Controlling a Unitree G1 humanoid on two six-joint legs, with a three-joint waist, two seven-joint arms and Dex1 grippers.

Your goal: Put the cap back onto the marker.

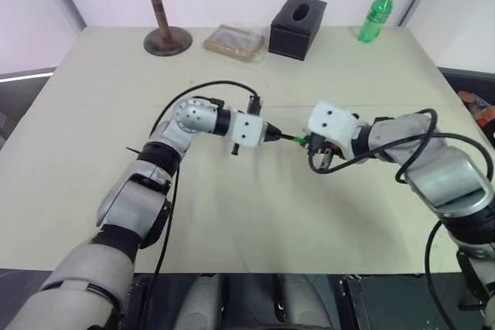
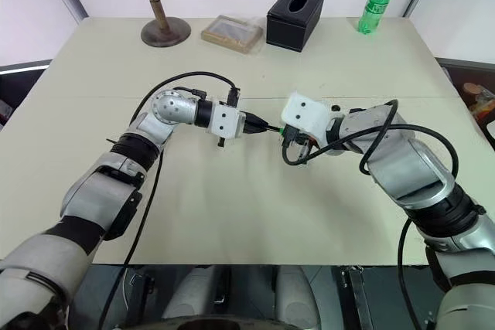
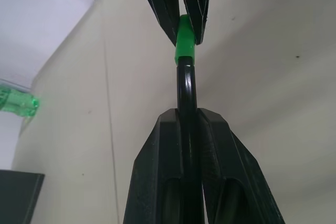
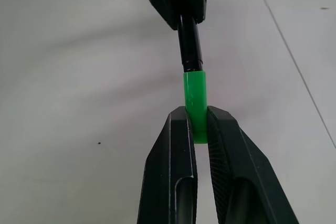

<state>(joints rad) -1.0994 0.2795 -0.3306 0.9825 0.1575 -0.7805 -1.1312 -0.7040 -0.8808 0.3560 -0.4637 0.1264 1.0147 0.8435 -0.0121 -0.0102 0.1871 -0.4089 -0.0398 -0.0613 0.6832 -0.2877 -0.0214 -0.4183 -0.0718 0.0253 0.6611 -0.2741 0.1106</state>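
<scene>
Above the middle of the table my two grippers meet tip to tip. The left gripper (image 1: 272,134) is shut on the black marker (image 3: 186,85), which sticks out toward the right gripper. My right gripper (image 1: 308,143) is shut on the small green cap (image 4: 195,103). The cap's open end sits over the marker's tip, and the two lie in one straight line. Cap (image 1: 298,140) and marker (image 1: 284,137) hang a little above the tabletop.
At the table's far edge stand a wooden hat stand (image 1: 160,7), a flat tray-like box (image 1: 234,41), a black tissue box (image 1: 298,25) and a green bottle (image 1: 376,15) with a yellow top. The beige tabletop (image 1: 247,214) lies bare below the grippers.
</scene>
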